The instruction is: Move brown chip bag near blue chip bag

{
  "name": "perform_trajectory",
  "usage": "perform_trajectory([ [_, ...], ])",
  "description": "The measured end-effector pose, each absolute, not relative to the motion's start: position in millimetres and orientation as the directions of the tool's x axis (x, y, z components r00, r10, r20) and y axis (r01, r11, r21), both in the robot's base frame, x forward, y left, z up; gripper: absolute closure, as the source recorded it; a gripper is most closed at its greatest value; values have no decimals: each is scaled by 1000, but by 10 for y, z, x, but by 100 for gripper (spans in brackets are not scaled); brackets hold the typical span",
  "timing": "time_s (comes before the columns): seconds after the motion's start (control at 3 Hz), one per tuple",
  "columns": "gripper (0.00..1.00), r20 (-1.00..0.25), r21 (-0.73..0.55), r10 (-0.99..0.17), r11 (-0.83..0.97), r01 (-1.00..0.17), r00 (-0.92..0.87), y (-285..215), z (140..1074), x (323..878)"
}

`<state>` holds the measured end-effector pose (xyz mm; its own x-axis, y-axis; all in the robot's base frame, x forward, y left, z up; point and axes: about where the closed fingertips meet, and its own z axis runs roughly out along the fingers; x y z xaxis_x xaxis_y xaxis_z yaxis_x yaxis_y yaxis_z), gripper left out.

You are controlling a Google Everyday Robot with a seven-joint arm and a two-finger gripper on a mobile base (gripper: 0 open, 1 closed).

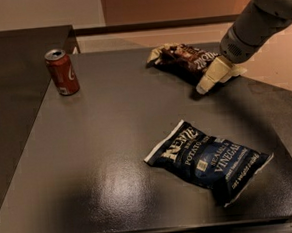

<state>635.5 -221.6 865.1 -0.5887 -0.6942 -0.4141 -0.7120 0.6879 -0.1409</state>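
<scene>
The gripper [202,88] is being held low at the right end of the brown bag [181,60], with its tip right by the bag's edge. Whether it is open or shut cannot be told. Whether the bag is being touched cannot be told either. The brown bag is lying flat on the table [107,141], just behind and to the left of the gripper. The blue bag [209,159] is lying well apart from it, in front of the gripper.

The brown bag is being judged as light, soft and puffy. Its shiny foil is likely slippery, and the chips inside are likely to break if squeezed hard. It is probably best taken by a flat tan end, where the foil is thin and nothing is being crushed.

POTATO and VINEGAR are being shown in white letters on the blue bag. The white letters on the brown bag cannot be read. A red can [61,72] is standing far to the left of the gripper. It is showing a white curly mark, but its words cannot be read.
</scene>
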Motion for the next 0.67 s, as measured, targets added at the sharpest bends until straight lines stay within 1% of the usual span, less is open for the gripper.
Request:
perform_trajectory([
  [0.33,15,-407,-152,-689,699,-699,-600,-2272,8605,6496],
  [0.67,35,-398,-156,-686,705,-692,-609,-2344,8623,6549],
])
